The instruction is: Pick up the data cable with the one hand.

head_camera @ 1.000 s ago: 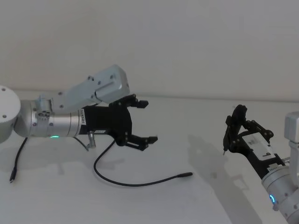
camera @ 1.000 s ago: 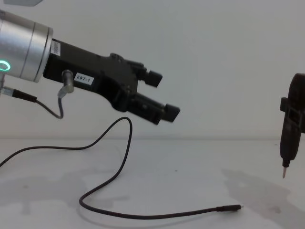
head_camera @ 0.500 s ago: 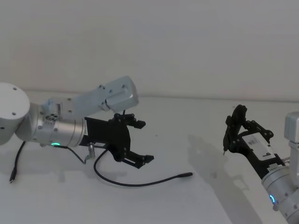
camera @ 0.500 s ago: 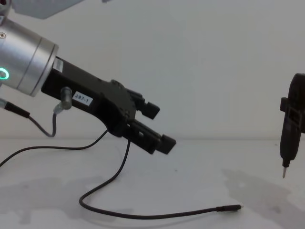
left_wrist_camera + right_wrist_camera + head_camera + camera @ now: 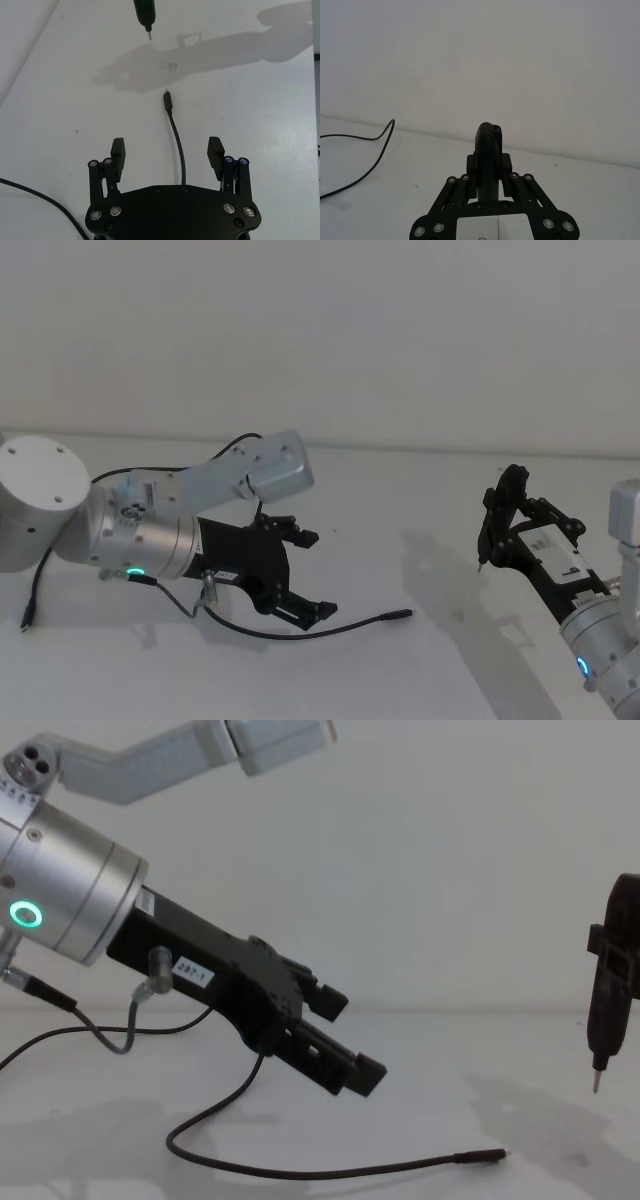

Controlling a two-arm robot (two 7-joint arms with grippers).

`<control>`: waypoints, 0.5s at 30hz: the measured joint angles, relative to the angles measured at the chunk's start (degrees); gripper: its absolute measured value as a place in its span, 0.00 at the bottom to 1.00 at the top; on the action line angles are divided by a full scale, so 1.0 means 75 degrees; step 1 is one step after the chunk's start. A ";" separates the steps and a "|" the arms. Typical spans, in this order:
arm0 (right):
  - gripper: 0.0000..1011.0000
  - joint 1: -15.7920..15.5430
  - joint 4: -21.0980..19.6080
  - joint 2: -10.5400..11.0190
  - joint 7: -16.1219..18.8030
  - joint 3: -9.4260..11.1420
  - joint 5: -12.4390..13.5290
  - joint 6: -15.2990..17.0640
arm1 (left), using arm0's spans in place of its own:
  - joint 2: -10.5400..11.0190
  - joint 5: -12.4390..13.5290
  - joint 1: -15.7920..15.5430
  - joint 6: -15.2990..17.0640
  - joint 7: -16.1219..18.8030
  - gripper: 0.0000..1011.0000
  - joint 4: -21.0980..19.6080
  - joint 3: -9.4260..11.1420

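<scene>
White and matte, the surface (image 5: pixel 450 550) meets a plain pale wall (image 5: pixel 400 340) of the same smooth finish. On it lies the data cable (image 5: pixel 355 623), a long thin black cord that curves across the surface and ends in a small slim black plug with a short silvery tip (image 5: pixel 167 101).

The left gripper (image 5: pixel 315 573) is black and two-fingered, with a small white "297-1" label (image 5: pixel 193 972). It is joined to a fat brushed-silver cylinder (image 5: pixel 70 890) bearing a green ring light, and it slants down over the cable. Its jaws stand wide and hold nothing. From the left wrist, the cord (image 5: pixel 177 142) runs straight out between the two flat pads (image 5: pixel 118 147) toward its plug, beneath the gripper (image 5: pixel 166 146).

The right gripper (image 5: pixel 489 165) sits off to the right, well apart from the cable. Its jaws are closed on a slim dark pen-shaped tool (image 5: pixel 605 1010) whose pointed metal tip hangs above the surface.
</scene>
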 joint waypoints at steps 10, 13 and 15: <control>0.27 0.0000 0.0000 0.0000 0.0000 0.0000 0.0000 0.0000 | -0.0048 0.0307 -0.0155 -0.0206 0.0019 0.99 0.0222 0.0358; 0.27 0.0000 0.0000 0.0000 0.0000 0.0000 -0.0001 0.0000 | -0.0076 0.0429 -0.0207 -0.0319 0.0033 0.99 0.0321 0.0481; 0.27 0.0000 0.0000 0.0000 0.0000 0.0000 0.0000 0.0000 | -0.0096 0.0484 -0.0234 -0.0364 0.0040 0.99 0.0375 0.0538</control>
